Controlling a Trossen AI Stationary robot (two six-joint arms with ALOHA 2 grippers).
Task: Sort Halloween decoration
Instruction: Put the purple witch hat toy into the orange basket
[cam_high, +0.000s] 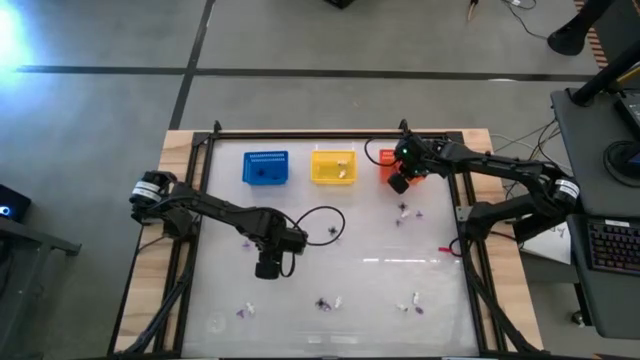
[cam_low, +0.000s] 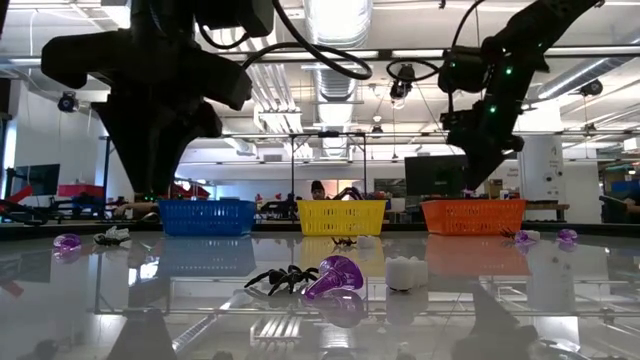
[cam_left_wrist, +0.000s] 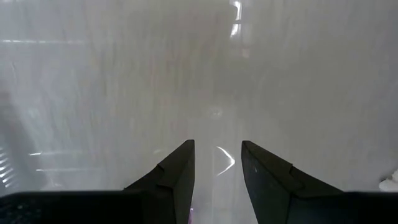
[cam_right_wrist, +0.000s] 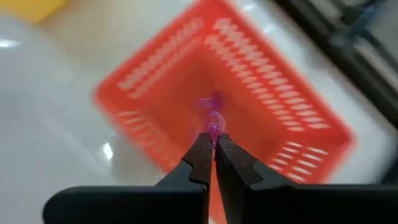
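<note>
A purple trinket (cam_right_wrist: 213, 127) of the Halloween decoration set is pinched at the tips of the right gripper (cam_right_wrist: 211, 144), whose fingers are closed tight on it. The right gripper hangs directly above the orange basket (cam_right_wrist: 273, 99), with the purple trinket over the basket's open interior. In the high view the right gripper (cam_high: 399, 181) sits at the far right end of the basket row, covering most of the orange basket (cam_high: 386, 166).

The left gripper (cam_left_wrist: 217, 163) is parted, with a clear gap between its two fingers and nothing between them. It points down at bare desk surface. In the high view the left gripper (cam_high: 269, 266) hovers over the left-centre area of the desk (cam_high: 360, 240).

The yellow basket (cam_high: 333, 166) stands just beside the orange basket, and the blue basket (cam_high: 265, 167) stands at the left end of the row. All three line the far edge of the desk.

Remaining trinkets lie scattered on the desk. A small cluster (cam_high: 405, 213) lies near the orange basket. A black spider (cam_low: 275, 279), a purple piece (cam_low: 335, 277) and a whitish piece (cam_low: 405, 273) lie close together at the near edge. Further pieces (cam_high: 412, 304) lie toward the near right, and a purple piece (cam_high: 244, 311) toward the near left.
</note>
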